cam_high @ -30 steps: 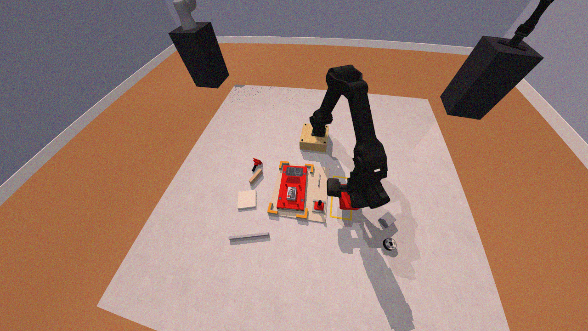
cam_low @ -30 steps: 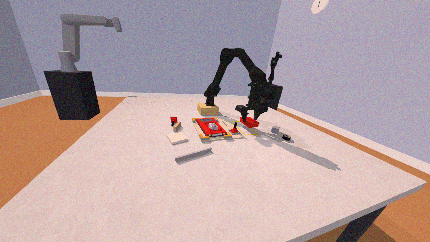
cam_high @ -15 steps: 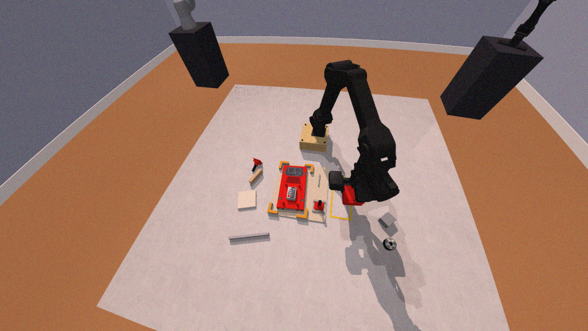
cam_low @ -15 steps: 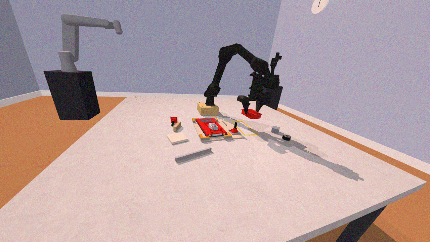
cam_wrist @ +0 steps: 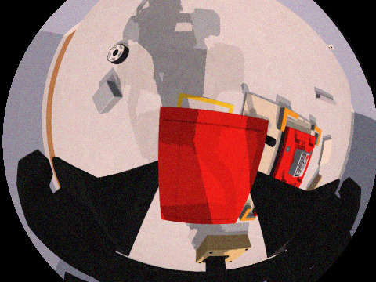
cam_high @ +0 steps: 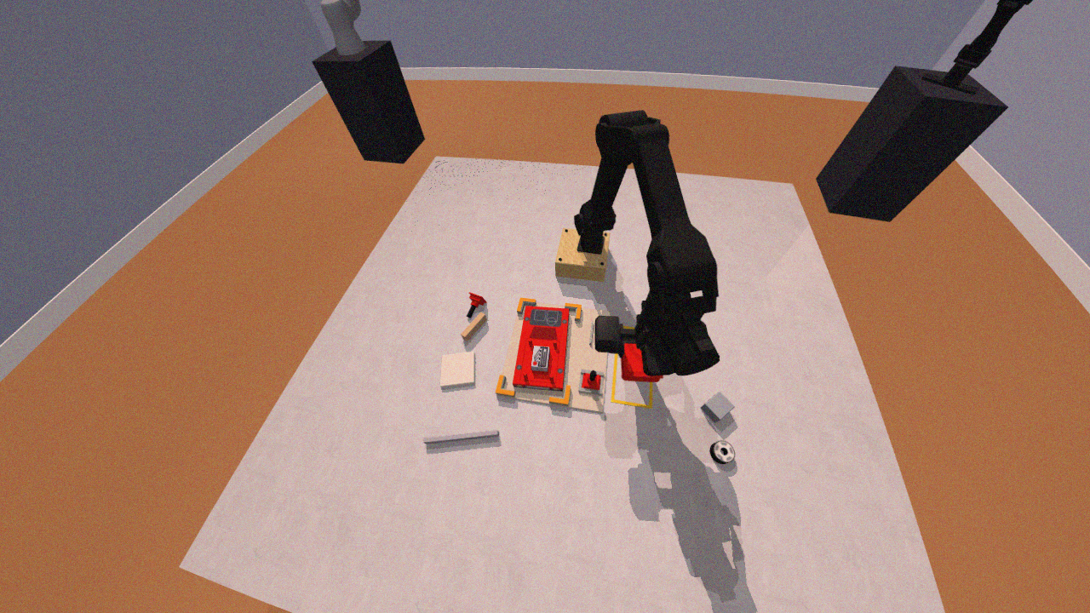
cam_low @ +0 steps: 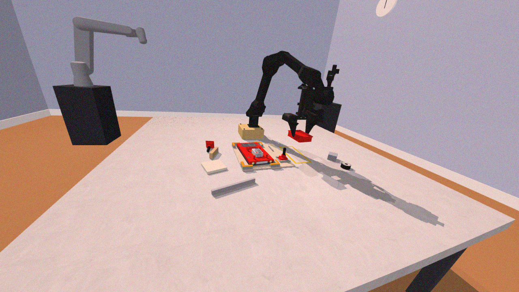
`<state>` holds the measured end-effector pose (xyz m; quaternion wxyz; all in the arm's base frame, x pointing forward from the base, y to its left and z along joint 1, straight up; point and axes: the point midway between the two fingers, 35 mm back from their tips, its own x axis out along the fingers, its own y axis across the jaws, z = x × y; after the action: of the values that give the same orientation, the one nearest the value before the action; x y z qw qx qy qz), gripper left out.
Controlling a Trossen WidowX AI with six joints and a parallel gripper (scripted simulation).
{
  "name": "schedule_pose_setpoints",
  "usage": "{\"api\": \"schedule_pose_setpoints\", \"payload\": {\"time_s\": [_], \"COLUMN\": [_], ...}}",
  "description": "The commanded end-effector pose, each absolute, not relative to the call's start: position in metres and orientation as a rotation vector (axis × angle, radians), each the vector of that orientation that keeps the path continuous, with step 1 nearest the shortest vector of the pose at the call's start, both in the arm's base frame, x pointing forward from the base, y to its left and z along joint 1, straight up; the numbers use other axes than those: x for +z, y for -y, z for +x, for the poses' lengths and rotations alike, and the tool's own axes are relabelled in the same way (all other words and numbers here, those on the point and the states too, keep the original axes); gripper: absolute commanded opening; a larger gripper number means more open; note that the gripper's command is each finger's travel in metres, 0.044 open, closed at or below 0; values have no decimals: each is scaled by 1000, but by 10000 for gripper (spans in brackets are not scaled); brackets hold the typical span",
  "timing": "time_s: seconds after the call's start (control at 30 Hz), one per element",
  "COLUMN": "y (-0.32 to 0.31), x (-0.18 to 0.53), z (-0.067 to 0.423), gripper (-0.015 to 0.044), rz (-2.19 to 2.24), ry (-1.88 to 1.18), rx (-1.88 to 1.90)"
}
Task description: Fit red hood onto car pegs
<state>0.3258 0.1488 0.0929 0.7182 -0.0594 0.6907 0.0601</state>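
The hood (cam_low: 300, 136) sits between the two fingers of the hand (cam_low: 301, 129), clamped on its sides and carried in the air above the worktop (cam_low: 254, 225), with its shadow falling on the surface below. In the exterior view it hangs to the right of the chassis (cam_low: 256, 154) and a little farther back, over the far end of a yellow outlined rectangle (cam_low: 304, 159) marked on the worktop. The wrist view shows the hood (cam_wrist: 209, 168) filling the centre between the dark fingers, with the yellow outline (cam_wrist: 206, 102) showing past its far edge and the chassis (cam_wrist: 294, 153) off to the right.

The hood is a bright red shell, boxy, with a flat top face and sloping sides; its corner holes cannot be made out. The chassis is red too, lying in a jig with orange corner brackets (cam_high: 504, 385) on a pale board, with a small grey engine block (cam_high: 540, 356) on its deck.
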Motion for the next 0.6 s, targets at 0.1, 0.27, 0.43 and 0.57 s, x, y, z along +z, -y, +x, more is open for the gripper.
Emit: {"api": "schedule_pose_setpoints", "payload": {"time_s": [0.1,0.27,0.43,0.57], "y": [-119,-96,-72,-54], "x": [93,94,95,95], "z": [336,342,346,348], "gripper": [0,0,0,0], "rz": [-129,-126,-125,-125], "ry": [-1527,-1525,-1524,-1524], "rx": [129,123,119,116]}}
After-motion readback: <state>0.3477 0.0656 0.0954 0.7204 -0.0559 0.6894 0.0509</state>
